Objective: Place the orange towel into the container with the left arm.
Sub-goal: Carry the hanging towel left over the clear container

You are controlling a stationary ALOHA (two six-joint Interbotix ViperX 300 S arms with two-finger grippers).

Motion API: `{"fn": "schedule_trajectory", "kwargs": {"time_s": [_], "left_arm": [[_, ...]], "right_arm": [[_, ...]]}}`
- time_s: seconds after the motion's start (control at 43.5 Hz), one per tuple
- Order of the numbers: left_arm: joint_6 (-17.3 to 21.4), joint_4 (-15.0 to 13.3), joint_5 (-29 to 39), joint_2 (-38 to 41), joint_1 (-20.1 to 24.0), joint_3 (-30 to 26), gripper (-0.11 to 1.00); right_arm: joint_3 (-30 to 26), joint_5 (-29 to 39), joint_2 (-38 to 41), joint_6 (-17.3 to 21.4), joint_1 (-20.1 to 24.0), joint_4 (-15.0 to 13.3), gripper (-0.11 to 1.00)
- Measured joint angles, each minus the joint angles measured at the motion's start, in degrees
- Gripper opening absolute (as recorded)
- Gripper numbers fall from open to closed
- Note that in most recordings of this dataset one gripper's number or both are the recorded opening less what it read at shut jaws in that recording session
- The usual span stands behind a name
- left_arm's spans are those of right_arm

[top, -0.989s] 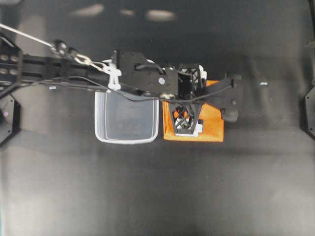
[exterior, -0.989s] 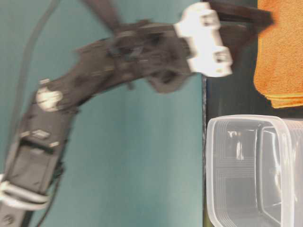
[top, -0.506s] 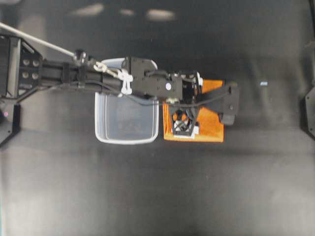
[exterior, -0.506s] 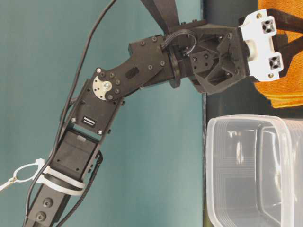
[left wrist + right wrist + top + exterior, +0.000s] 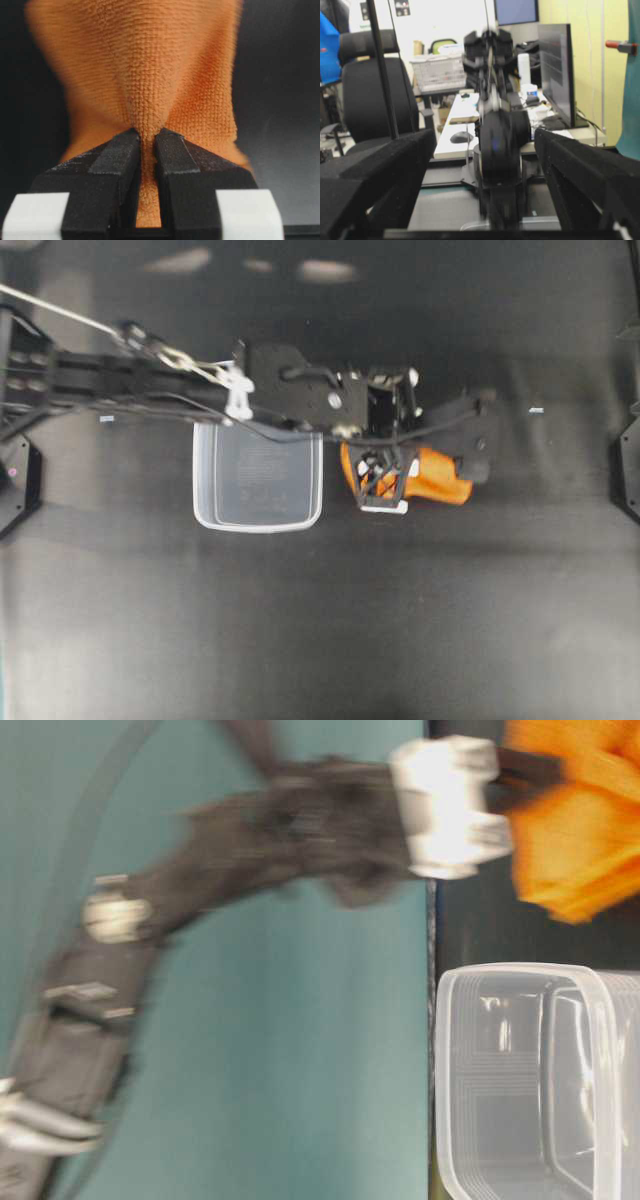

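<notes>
**Left arm: towel gripped, transfer to tub pending**

Overhead exterior view. The long black jointed left arm reaches across the translucent clear plastic rectangular container so that its end effector meets the bright orange fuzzy microfibre towel just beside the tub's far rim. The towel appears bunched into a narrow shape, which suggests it is being drawn up off the black table. The container holds nothing visible. The wrist housing covers part of the towel, so its full outline cannot be read.

Table-level exterior view. The arm is motion-blurred. The towel sits beyond the container, with its layered edges tilted. Whether it touches the table cannot be told.

Left wrist view. The two black fingers pinch a central fold of the towel, and the cloth fans out beyond them. This grip gathers the cloth for carrying. The container is out of frame.

Right wrist view. The right end effector has its fingers spread wide, gripping nothing; it faces the blurred opposite arm and room background.
</notes>
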Motion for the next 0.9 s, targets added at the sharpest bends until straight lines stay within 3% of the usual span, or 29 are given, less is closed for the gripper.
{"fn": "schedule_trajectory", "kwargs": {"time_s": [0.253, 0.414, 0.736, 0.897], "left_arm": [[-0.18, 0.0, 11.51, -14.06, -0.53, -1.58, 0.06], [-0.35, 0.09, 18.28, -22.41, 0.7, 4.83, 0.06], [-0.09, 0.0, 11.25, -33.13, 1.41, 25.66, 0.06], [-0.18, 0.0, 5.45, -35.95, 2.02, 32.7, 0.06]], "right_arm": [[0.09, -0.09, -0.09, -0.09, 0.0, 0.0, 0.78], [0.35, 0.0, -0.09, -0.09, 0.0, 0.0, 0.78], [0.79, 0.0, 0.09, -0.44, -0.09, 0.0, 0.78], [0.88, 0.0, 0.09, -0.35, 0.0, 0.0, 0.78]]}}
